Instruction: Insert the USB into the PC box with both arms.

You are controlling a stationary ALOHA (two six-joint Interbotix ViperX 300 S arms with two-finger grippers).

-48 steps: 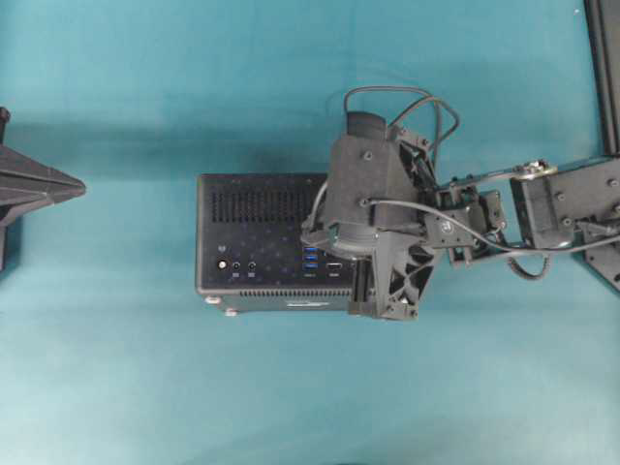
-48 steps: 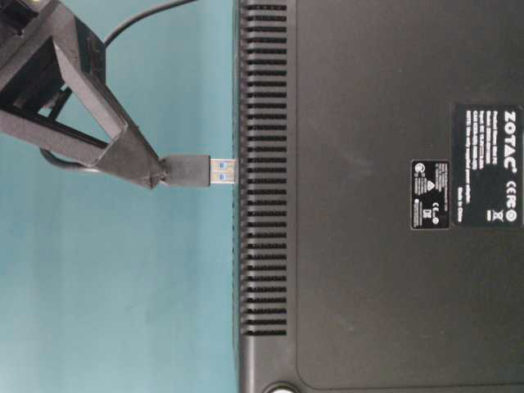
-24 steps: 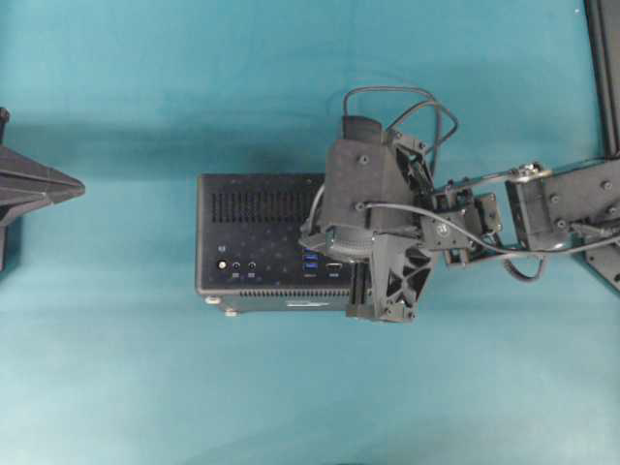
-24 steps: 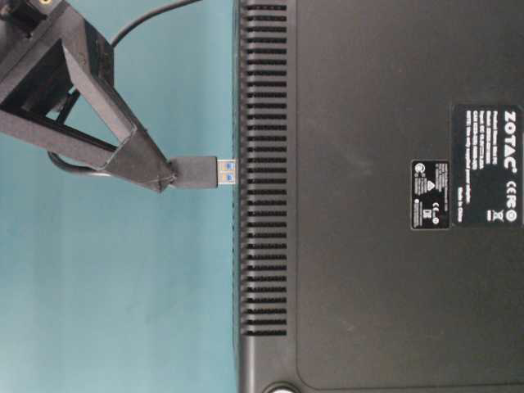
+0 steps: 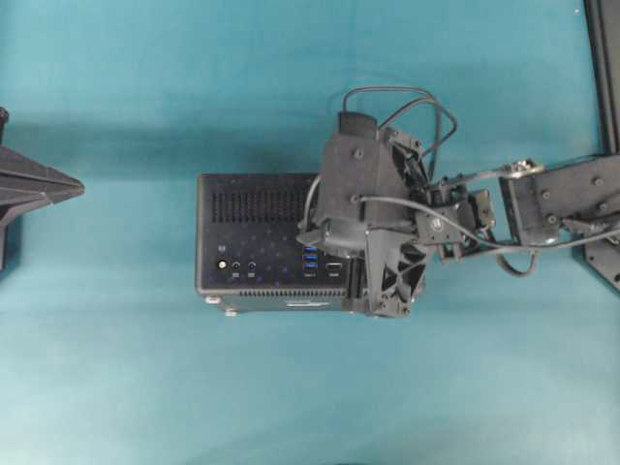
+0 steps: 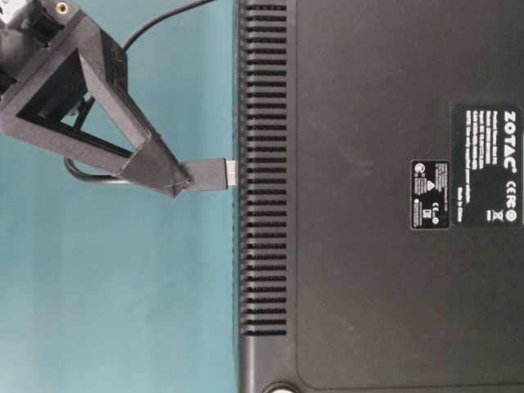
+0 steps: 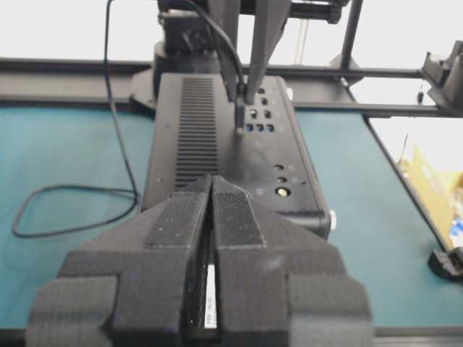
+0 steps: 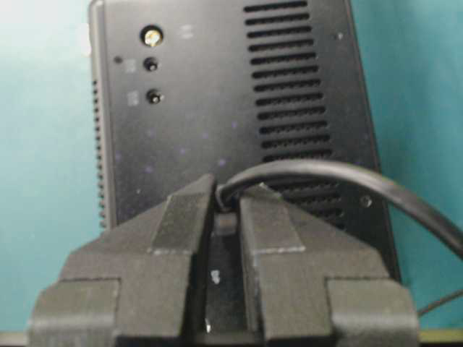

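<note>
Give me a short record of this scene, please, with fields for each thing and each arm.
PC box: black case, port face up, on the teal table
USB plug: held in the right gripper, metal tip at the box's port face
USB cable: loops on the table beside the box
Left gripper: fingers shut, empty, away from the box
Insertion: plug mostly in; full seating cannot be told

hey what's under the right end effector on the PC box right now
The right end effector holds the USB plug, its metal tip at the PC box. Blue sockets show beside it overhead. The socket being entered is covered.
</note>
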